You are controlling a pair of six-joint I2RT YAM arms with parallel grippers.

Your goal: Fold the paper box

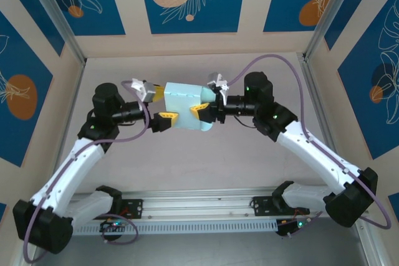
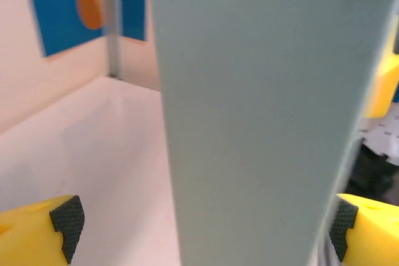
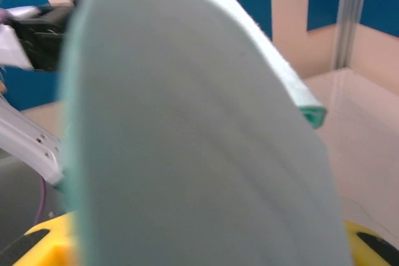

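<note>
Paper box pinched in R gripper; L gripper wide open.

Left arm: white shell links with black cylindrical motor housings at the joints. Right arm: same build, with green lights on two far housings. A thin purple cable runs along each arm in loose loops. Left gripper and right gripper: yellow fingers tipped with black textured pads, and a small white mount at each wrist. Black bases sit at the near edge, with small red and green lights beside them.
</note>
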